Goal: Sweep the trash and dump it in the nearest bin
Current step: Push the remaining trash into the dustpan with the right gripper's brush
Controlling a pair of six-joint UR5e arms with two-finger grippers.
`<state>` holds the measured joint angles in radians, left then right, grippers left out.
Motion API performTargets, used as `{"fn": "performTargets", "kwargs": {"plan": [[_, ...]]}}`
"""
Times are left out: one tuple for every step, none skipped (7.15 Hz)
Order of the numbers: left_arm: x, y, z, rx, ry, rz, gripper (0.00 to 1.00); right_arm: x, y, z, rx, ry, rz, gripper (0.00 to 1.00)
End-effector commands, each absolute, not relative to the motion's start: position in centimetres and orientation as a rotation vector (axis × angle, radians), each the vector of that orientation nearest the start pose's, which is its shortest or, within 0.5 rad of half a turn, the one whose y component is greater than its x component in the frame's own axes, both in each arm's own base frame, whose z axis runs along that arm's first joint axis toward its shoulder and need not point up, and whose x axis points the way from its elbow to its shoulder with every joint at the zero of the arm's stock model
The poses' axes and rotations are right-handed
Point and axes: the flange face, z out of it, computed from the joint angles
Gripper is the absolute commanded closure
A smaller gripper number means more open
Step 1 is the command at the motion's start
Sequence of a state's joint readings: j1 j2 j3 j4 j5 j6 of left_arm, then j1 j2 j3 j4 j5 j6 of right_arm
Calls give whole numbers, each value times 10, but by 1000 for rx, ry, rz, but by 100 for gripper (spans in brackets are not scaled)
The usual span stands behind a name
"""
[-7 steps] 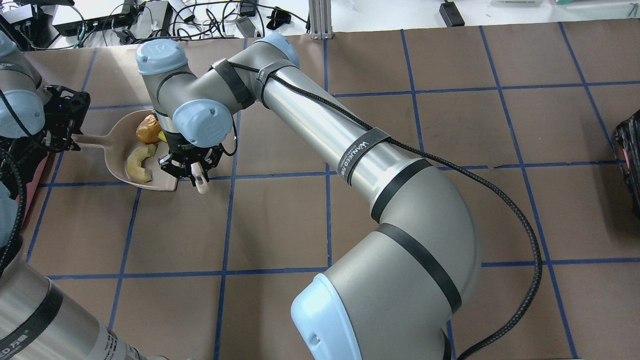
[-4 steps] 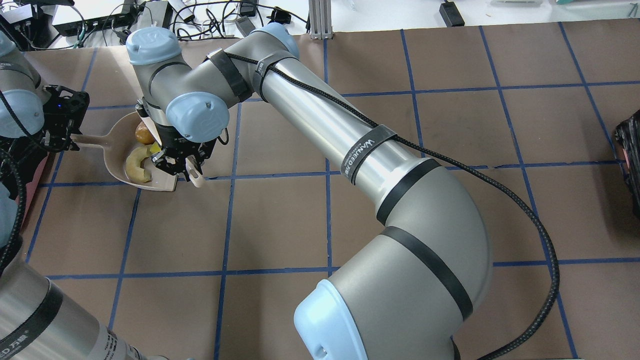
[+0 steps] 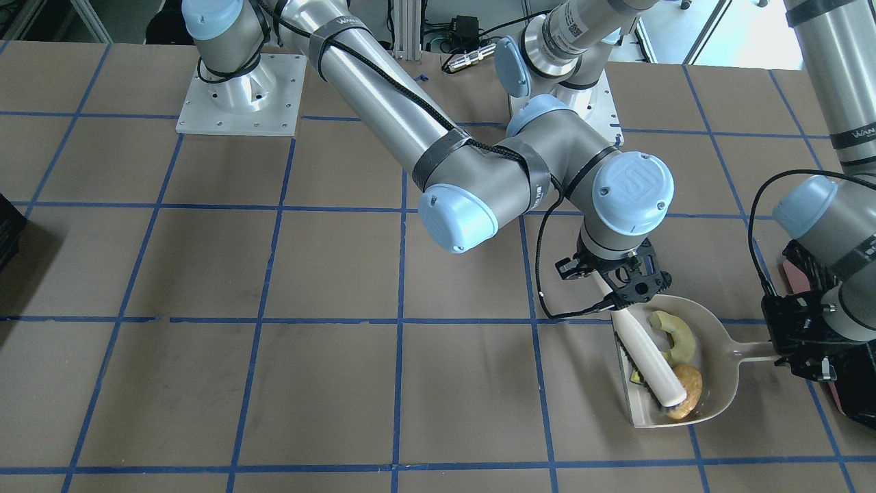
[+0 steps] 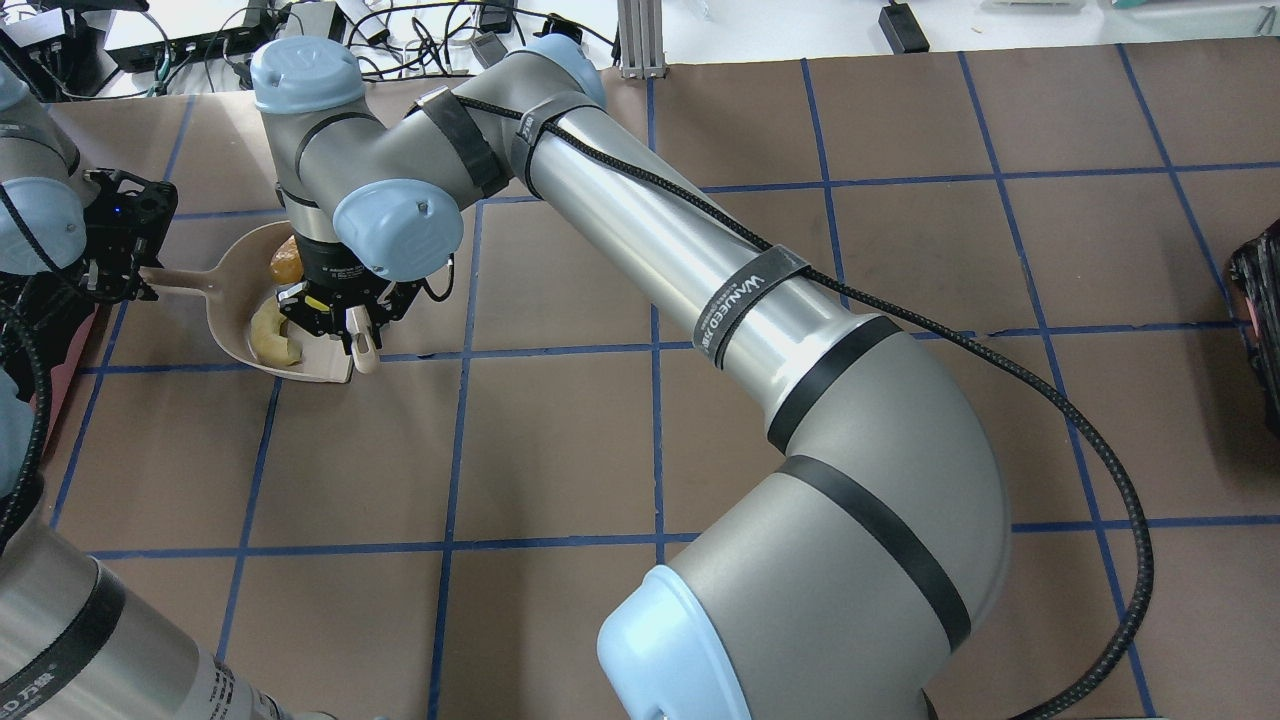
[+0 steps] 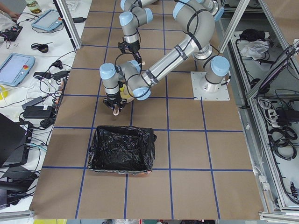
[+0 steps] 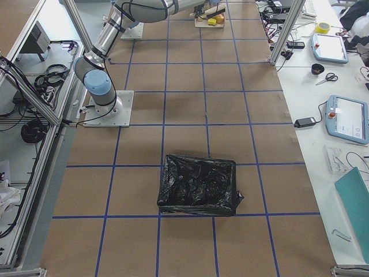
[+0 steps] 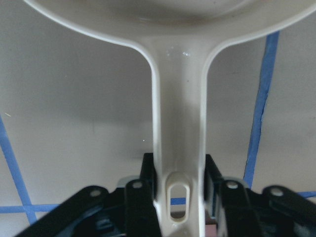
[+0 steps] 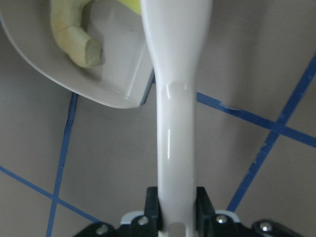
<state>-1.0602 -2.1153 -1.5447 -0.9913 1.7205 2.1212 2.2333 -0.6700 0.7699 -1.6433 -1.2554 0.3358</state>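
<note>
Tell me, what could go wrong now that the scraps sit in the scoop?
The left pincer grips the dustpan only at its thin handle end, so lifting might tilt it and spill the peel or the orange lump over the open front edge. The brush in the right pincer lies across the pan's mouth; drawing it away could drag the sponge out.

Your table wears a brown sheet, cut into squares by blue tape. Take the overhead view as your dial, robot at 6 o'clock. The white dustpan sits near 9 to 10 o'clock. The bin, black-lined, stands out at 9 o'clock, and a second bin at 3 o'clock. A metal base plate sits at 6 o'clock.
</note>
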Motion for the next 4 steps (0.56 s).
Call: {"fn": "performTargets", "kwargs": {"plan": [[218,-638,255,-2326,-2251,-151,100,583,-536,312,-256,2909,343,100],[216,-634,263,-2310,-2235,-144,100,543,-507,315,-229,2992,425,100],[215,-632,270,-2300,-2250,-128,100,499,-468,307,-212,3082,488,100],[218,-628,280,-2263,-2258,-78,100,451,-415,298,-221,3127,548,100]]}}
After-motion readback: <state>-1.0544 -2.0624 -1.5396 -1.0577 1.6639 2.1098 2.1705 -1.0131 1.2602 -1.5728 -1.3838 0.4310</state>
